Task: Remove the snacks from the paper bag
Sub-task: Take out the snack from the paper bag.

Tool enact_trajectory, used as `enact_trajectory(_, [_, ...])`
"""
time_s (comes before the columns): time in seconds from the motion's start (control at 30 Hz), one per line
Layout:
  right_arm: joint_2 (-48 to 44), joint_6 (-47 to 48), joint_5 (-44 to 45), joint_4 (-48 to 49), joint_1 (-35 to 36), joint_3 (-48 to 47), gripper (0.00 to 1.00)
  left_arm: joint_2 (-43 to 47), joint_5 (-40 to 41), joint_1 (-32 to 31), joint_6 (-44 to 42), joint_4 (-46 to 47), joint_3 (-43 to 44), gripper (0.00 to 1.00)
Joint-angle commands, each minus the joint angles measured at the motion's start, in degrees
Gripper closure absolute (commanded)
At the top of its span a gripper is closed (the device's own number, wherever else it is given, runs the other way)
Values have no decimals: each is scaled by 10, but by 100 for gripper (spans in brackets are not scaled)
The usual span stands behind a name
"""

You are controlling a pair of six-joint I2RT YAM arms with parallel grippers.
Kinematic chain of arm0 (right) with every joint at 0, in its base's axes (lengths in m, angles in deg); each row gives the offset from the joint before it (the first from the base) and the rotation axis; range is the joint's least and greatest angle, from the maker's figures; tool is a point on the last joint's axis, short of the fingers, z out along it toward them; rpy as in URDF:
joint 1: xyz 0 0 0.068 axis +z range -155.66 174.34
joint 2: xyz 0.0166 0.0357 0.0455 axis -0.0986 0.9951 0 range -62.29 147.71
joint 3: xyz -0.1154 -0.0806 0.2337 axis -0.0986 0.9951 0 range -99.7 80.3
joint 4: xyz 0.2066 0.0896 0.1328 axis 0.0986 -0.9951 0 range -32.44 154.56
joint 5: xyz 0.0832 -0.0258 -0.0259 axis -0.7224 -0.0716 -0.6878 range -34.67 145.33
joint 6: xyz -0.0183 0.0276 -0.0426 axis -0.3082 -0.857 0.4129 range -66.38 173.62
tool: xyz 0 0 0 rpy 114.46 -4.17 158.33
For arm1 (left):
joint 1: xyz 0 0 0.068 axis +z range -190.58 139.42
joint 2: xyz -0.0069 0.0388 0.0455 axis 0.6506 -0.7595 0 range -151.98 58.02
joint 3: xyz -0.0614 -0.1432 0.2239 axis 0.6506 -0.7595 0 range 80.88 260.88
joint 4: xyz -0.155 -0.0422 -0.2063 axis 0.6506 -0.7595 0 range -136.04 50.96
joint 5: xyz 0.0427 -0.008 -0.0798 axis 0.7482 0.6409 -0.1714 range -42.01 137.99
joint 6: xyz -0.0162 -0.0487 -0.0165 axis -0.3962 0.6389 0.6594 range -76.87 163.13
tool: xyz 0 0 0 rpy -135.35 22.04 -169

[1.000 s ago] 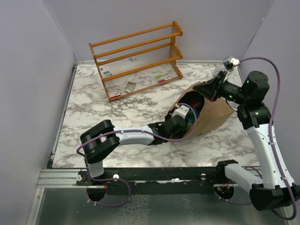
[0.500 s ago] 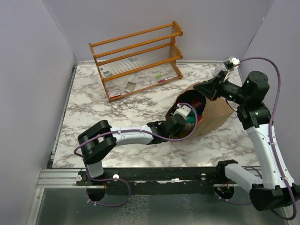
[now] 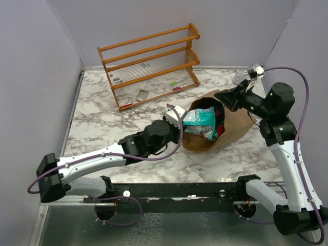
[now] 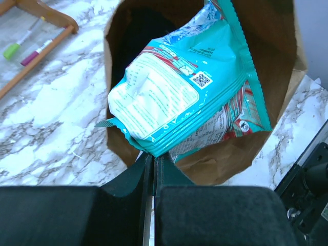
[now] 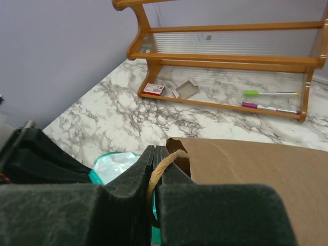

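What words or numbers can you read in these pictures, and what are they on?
No text reads clearly.
teal packet: white letters on a red band, too blurred to read; the small print is too small.
square code on that packet: a pattern, no words.
red and white box: print too small.
stickers on the wooden rack: too small.
paper bag: no print seen.

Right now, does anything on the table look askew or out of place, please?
The paper bag lies tipped on its side, teal snack packets poking from its mouth; the wooden rack sits skewed to the wall.
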Motion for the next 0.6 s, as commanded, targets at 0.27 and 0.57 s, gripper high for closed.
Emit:
enact_trajectory(0.27, [-25, -3, 79, 17, 1, 4, 98, 183, 160, 0, -51, -57, -53, 100])
enact_trajectory(0.57, [-31, 1, 92, 19, 1, 7, 98, 204, 386, 8, -17, -130, -39, 100])
